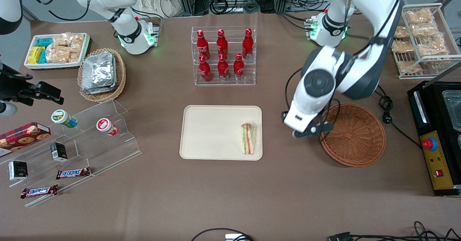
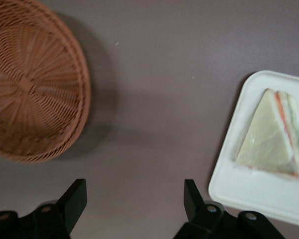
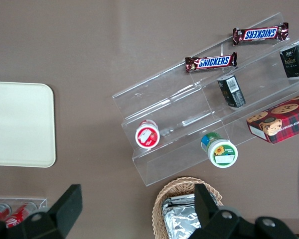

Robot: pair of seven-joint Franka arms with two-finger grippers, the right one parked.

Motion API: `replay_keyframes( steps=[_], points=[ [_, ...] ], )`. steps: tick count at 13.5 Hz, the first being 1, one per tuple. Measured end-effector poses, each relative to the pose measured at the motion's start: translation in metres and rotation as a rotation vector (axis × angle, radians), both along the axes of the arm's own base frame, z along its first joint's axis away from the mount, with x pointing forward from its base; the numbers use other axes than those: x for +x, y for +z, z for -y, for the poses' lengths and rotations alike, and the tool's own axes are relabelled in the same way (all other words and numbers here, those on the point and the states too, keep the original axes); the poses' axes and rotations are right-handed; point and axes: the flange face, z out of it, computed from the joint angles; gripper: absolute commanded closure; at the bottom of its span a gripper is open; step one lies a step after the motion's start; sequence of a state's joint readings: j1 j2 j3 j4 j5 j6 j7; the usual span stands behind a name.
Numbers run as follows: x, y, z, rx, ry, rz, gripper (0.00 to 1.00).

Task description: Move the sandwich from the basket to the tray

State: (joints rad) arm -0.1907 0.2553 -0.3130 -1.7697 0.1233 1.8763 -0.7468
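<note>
Front view shows the sandwich lying on the tray, at the tray's edge nearest the basket, with the tool hanging over the worktop between tray and basket. Left wrist view shows the tool's fingers spread wide and holding nothing, above bare worktop between the basket and the tray, where the sandwich rests.

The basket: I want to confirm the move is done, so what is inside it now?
Nothing shows inside the basket; the arm covers part of its rim in the front view. The sandwich lies on the tray. The open gripper hovers between them.
</note>
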Motion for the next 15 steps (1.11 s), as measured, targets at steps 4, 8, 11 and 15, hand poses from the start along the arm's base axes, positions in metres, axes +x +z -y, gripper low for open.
replay_keyframes(
  steps=[4,8,11,15],
  points=[
    [-0.018,0.051,-0.086,-0.019,0.003,-0.018,0.06],
    [-0.006,0.09,-0.192,-0.065,-0.007,-0.072,0.0],
    [-0.002,0.115,-0.245,-0.107,0.03,-0.096,0.0],
    [0.005,0.128,-0.263,-0.101,0.048,-0.066,0.0]
  ],
)
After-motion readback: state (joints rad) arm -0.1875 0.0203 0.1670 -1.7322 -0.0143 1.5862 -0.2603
